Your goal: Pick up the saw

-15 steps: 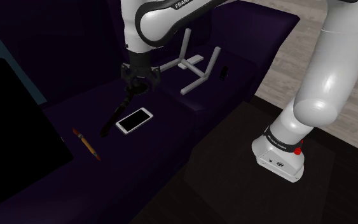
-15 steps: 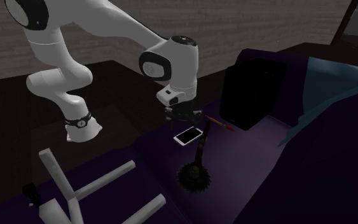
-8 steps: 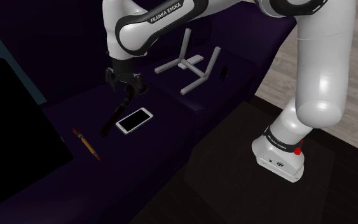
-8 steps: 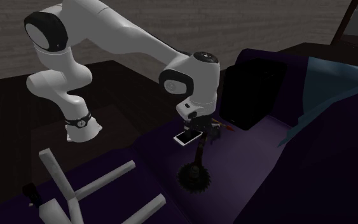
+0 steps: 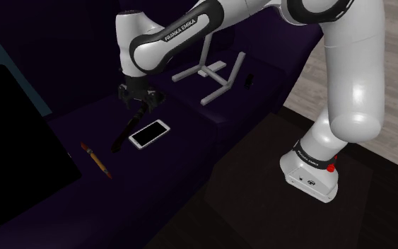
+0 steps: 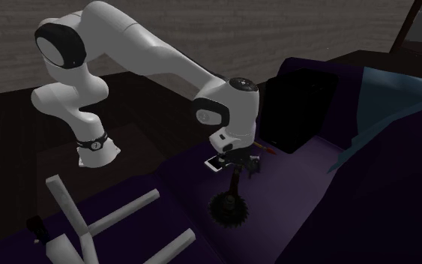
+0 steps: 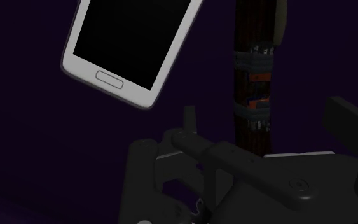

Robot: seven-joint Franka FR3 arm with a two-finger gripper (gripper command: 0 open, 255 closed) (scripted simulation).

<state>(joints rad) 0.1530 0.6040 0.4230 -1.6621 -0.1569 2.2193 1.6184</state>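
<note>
My gripper [image 7: 266,130] hung open just beside the phone [image 7: 130,44], with the dark handle of the saw [image 7: 258,76] in the gap, not yet touched. The saw lay flat on the purple seat [image 5: 162,180], close along the phone. If I closed crooked, I could bump the phone, or the thin handle could slip out. A paintbrush [image 5: 96,160] lay beyond the phone.

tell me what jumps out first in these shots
The big white arm bends down over a dark purple seat, its black tool open just above the handle of the dark saw. Right beside the saw lies a white phone with a black screen, the brightest thing on the seat.
</note>
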